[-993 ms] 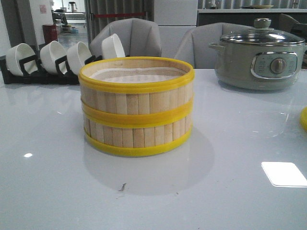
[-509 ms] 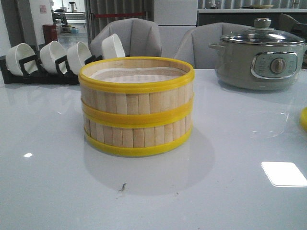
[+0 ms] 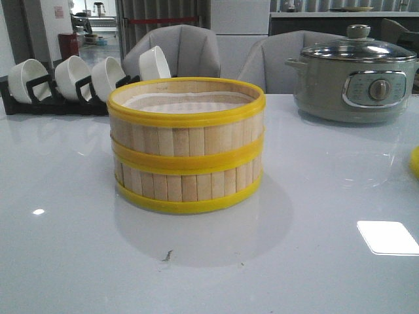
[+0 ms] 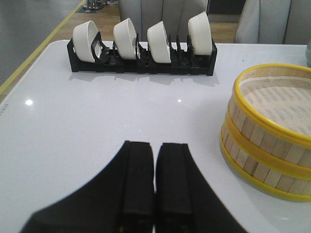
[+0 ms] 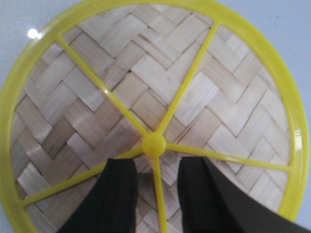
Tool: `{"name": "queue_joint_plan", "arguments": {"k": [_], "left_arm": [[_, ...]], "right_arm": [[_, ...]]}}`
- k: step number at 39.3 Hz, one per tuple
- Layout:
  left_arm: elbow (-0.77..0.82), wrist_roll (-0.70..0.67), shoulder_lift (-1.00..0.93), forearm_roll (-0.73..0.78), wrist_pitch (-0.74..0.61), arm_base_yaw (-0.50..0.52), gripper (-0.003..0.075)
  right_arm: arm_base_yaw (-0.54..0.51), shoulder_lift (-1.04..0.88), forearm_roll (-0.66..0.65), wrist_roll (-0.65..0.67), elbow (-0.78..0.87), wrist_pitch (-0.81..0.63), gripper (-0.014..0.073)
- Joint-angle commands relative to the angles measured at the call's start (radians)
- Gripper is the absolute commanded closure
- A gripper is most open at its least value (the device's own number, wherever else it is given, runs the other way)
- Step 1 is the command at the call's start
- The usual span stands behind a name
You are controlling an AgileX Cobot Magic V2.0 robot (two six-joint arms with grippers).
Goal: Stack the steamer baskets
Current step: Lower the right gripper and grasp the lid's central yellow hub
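Steamer baskets (image 3: 186, 147) are seen stacked mid-frame on the table (image 3: 65, 261); a yellow rim is cut off at right. Left gripper (image 4: 154, 182) jaws are pressed together, right gripper (image 5: 154, 187) jaws are spread over the lid (image 5: 146, 97), whose edges are cropped.

I see two steamer baskets (image 3: 186, 145) stacked upright mid-table, yellow rims aligned, pale liner visible inside the top tier.
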Motion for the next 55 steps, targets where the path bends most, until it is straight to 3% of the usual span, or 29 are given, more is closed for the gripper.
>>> {"name": "queue_joint_plan", "arguments": {"k": [1, 55], "left_arm": [[-0.030, 0.002, 0.002, -0.003, -0.085, 0.002, 0.0623], [-0.030, 0.002, 0.002, -0.003, -0.085, 0.002, 0.0623]], "right_arm": [[-0.007, -0.039, -0.012, 0.001, -0.054, -0.044, 0.0237], [-0.007, 0.044, 0.005, 0.001, -0.103, -0.057, 0.0241]]}}
